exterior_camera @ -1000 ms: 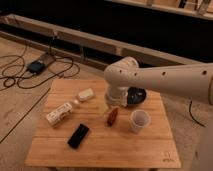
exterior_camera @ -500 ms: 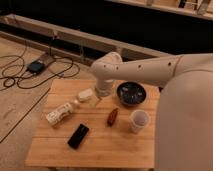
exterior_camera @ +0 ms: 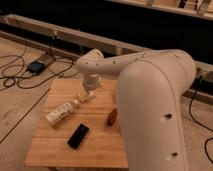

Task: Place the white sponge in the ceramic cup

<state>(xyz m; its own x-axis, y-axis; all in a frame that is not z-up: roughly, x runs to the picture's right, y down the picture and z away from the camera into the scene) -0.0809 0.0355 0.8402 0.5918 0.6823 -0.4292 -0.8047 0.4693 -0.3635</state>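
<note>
Hand: (exterior_camera: pixel 89 91) over the far left part of the worktop (exterior_camera: pixel 50 150), directed at the white sponge (exterior_camera: pixel 83 98); released, fingers spread, nothing lifted.
White sponge: lying on the wood under the hand, just beside the cap end of the white bottle (exterior_camera: pixel 60 113); contact with the fingers not possible to judge.
Ceramic cup: not visible, probably hidden behind the big white arm (exterior_camera: pixel 150 85) that covers the right side of the worktop.
Done so far: approach to the sponge, whether complete or not can't be judged; nothing more to be seen.
Left to do: any remaining reach, closing on the sponge, lifting, carrying to the cup, dropping it inside; almost the whole task.
Sponge, material: off-white, small rounded block, soft-looking; likely to squeeze under the fingers.
Worktop, material: pale wooden boards, smooth, with visible plank lines.
Bottle: white, elongated, lying on its side, with a printed label.
Other items: flat black rectangular object (exterior_camera: pixel 78 136) near the front edge; small reddish-brown elongated thing (exterior_camera: pixel 112 116) close to the arm, kind not clear.
Arm, surface: smooth, rounded white shell, matte.
</note>
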